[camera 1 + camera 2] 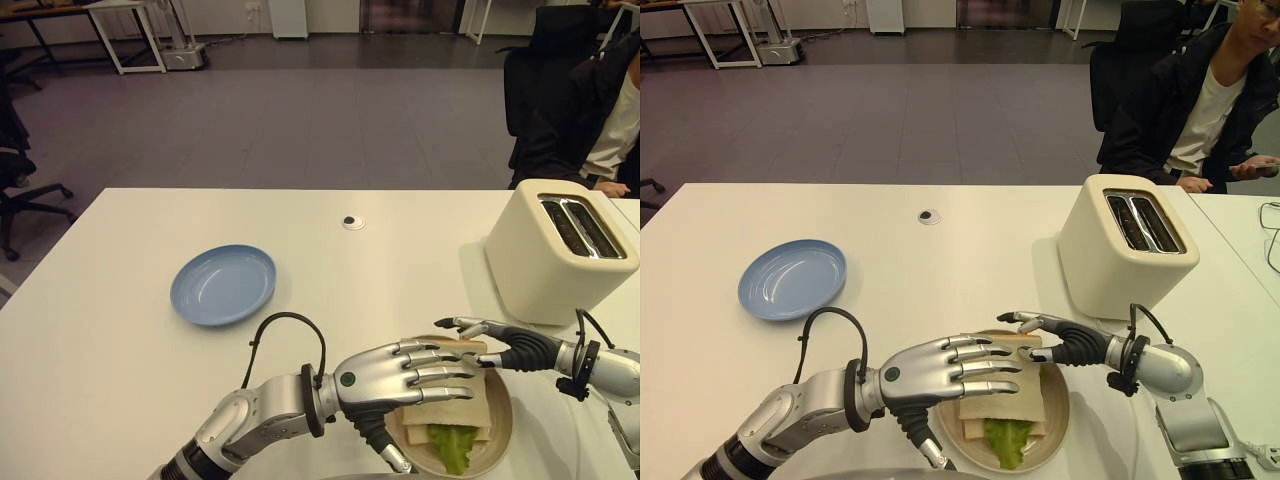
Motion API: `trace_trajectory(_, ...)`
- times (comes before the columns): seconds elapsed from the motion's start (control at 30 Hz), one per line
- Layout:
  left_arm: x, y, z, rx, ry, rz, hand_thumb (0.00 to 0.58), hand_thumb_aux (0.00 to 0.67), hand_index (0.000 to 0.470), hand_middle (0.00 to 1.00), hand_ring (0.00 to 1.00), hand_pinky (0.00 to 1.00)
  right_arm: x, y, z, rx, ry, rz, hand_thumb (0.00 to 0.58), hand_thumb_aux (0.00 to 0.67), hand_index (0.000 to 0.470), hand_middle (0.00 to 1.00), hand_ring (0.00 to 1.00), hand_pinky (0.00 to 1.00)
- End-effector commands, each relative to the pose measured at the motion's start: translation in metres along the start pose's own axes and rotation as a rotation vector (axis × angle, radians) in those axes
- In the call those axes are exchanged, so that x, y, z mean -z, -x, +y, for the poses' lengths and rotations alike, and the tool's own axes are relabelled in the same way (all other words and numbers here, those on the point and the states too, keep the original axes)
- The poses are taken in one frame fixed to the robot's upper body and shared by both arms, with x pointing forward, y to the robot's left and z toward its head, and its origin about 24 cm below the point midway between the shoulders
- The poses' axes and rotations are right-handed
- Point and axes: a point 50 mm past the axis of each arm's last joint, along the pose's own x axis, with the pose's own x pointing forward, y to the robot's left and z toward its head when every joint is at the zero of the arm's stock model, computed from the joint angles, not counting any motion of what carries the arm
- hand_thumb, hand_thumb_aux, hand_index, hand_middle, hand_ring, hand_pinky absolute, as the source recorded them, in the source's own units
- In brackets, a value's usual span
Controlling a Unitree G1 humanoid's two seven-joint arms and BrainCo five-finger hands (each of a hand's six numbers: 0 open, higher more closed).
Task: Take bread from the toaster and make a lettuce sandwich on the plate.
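Palm-down, left hand (395, 377) over sandwich (456, 412)

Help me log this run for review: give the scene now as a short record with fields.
tan plate: nearest the robot, holds the sandwich
sandwich: stacked bread, lettuce poking out at the near side
left hand: fingers stretched over the sandwich's top
right hand: fingers extended at the plate's far edge
toaster: far right, no bread rising from its slots
blue plate: apart, to the left
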Motion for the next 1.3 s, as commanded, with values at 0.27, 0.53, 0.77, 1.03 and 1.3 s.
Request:
trace_trajectory(0.27,0.007,0.016,-0.039,0.251,0.149,0.070,0.000,0.000,0.000,0.00,0.00,0.00,0.014,-0.013,0.006,0.005,0.123,0.075,0.557,0.536,0.376,0.00,0.00,0.00)
trace_trajectory(0.53,0.010,0.029,-0.074,0.584,0.334,0.111,0.000,0.000,0.000,0.00,0.00,0.00,-0.020,-0.010,-0.024,0.185,0.122,-0.063,0.000,0.000,0.000,0.00,0.00,0.00)
trace_trajectory(0.77,0.023,0.006,-0.014,0.244,0.247,0.118,0.000,0.000,0.000,0.00,0.00,0.00,-0.041,0.008,-0.067,0.531,-0.138,-0.294,0.000,0.000,0.000,0.00,0.00,0.00)
trace_trajectory(1.03,0.021,0.035,0.033,0.013,0.840,0.072,0.000,0.000,0.000,0.00,0.00,0.00,-0.031,0.039,-0.045,0.259,-0.273,-0.245,0.580,0.670,0.470,1.00,1.00,1.00)
trace_trajectory(1.3,0.012,0.092,-0.027,0.607,1.056,0.244,0.580,0.670,0.470,0.82,0.82,0.82,0.008,0.085,0.041,-0.515,-0.340,0.174,0.580,0.670,0.470,1.00,1.00,1.00)
